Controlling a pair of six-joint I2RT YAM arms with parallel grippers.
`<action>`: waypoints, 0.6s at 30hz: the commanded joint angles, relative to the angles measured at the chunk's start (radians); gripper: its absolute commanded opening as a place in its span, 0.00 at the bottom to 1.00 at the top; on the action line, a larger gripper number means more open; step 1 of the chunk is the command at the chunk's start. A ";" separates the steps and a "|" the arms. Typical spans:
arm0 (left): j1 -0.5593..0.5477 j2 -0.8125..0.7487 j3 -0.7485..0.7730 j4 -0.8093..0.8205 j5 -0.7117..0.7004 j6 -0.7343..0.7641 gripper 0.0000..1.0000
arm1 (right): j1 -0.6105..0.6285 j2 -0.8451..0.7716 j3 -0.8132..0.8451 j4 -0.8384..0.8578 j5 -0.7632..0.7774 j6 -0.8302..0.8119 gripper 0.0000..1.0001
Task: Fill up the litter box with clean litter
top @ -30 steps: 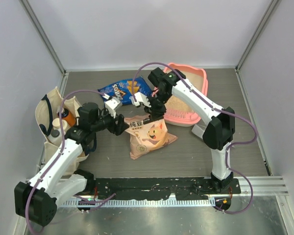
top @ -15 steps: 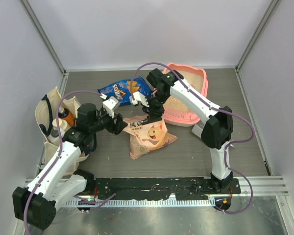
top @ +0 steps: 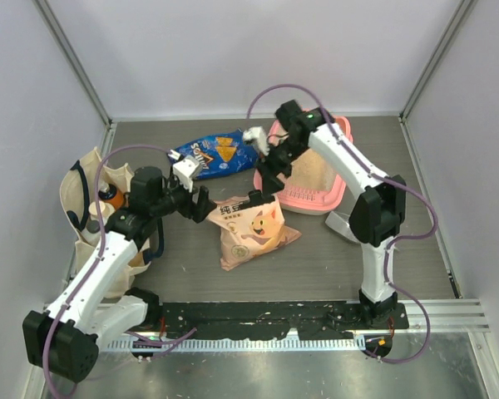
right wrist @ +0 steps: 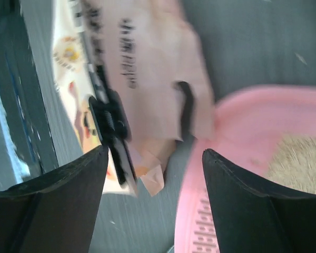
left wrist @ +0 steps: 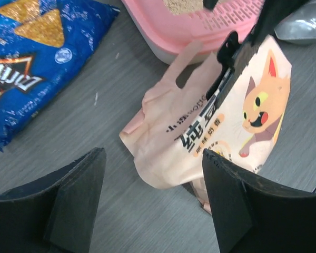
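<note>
The large pink plastic litter box (top: 320, 202), far right, holds pale beige sandy litter (right wrist: 300, 158). The left gripper (left wrist: 152, 195), beside the pinkish-beige cat-printed bag (top: 254, 229), and the right gripper (right wrist: 152, 195), above its far edge, both have fingers spread.

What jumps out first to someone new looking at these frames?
The pink litter box at the back of the table, right of centre, with pale litter inside, catches the eye first. In front of it lies the beige litter bag with an orange cartoon cat, a black clip on its top edge, the left pincer and right pincer both open near it. A blue Doritos bag lies further left, toward the back.
</note>
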 commanded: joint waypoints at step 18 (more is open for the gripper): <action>0.059 0.369 0.288 0.225 -0.293 -0.147 1.00 | -0.403 -0.306 -0.279 0.548 0.780 0.894 0.82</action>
